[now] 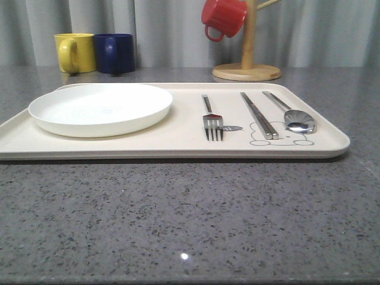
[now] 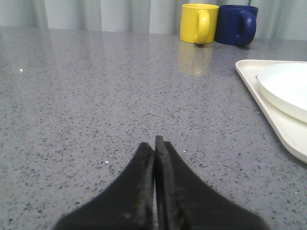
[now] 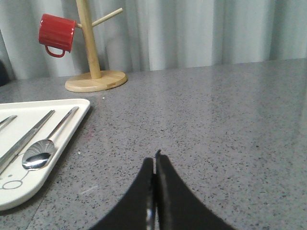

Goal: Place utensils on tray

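**A:** What do we meet first, nearest us?

**B:** Bare grey speckled table. In the left wrist view, the left gripper sits low over that table, its two dark fingers pressed together with nothing between them. In the right wrist view, the right gripper is the same: closed to a thin seam, holding nothing, with open tabletop ahead of it.

**A:** And beyond the bare stretch?

**B:** We come to the tray, cream, lying flat with its long side toward us. On its left half rests a round white plate. On its right half lie the utensils, side by side, none touching another as far as we can tell.

**A:** In what order?

**B:** From left to right: the fork, tines toward us; the chopsticks, laid together as a pair; then the spoon, bowl toward us, closest to the tray's right edge. The chopstick tips and spoon bowl lie over a faint drawing.

**A:** What stands farther back?

**B:** Behind the tray's left end, a yellow mug and a blue mug stand just beside each other. Behind the right end stands a wooden mug tree, with a red mug hanging from one peg. Pale curtains close off the back.
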Controlling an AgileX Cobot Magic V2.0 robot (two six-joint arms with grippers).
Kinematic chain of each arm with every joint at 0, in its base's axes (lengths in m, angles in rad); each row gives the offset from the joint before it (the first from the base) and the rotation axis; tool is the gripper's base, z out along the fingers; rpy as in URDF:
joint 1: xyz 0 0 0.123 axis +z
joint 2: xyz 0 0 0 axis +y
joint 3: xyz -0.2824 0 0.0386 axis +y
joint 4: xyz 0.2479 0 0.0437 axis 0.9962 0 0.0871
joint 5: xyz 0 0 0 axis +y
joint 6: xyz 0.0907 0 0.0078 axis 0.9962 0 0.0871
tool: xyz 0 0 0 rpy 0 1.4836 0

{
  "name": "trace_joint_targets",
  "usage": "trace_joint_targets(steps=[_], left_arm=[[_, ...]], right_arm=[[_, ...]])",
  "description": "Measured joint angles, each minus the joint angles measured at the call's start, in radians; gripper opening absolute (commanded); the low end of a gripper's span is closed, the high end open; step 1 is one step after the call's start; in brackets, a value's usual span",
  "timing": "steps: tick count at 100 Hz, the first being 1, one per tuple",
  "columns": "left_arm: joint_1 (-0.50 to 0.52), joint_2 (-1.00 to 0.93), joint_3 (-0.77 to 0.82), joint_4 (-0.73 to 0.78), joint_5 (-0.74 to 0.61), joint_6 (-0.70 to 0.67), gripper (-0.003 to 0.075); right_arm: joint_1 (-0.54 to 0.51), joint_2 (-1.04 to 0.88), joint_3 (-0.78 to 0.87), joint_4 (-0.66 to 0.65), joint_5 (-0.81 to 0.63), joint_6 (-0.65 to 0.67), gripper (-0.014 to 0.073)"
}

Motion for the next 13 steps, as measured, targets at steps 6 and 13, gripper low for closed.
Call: trace_joint_targets(steps=[6, 13], left_arm=[[0.000, 0.000, 0.000, 0.000, 0.000, 0.000, -0.0019], [0.000, 0.000, 0.000, 0.000, 0.000, 0.000, -0.0019]], right_arm=[[0.000, 0.000, 0.000, 0.000, 0.000, 0.000, -0.0081], [0.000, 0.000, 0.000, 0.000, 0.000, 0.000, -0.0081]])
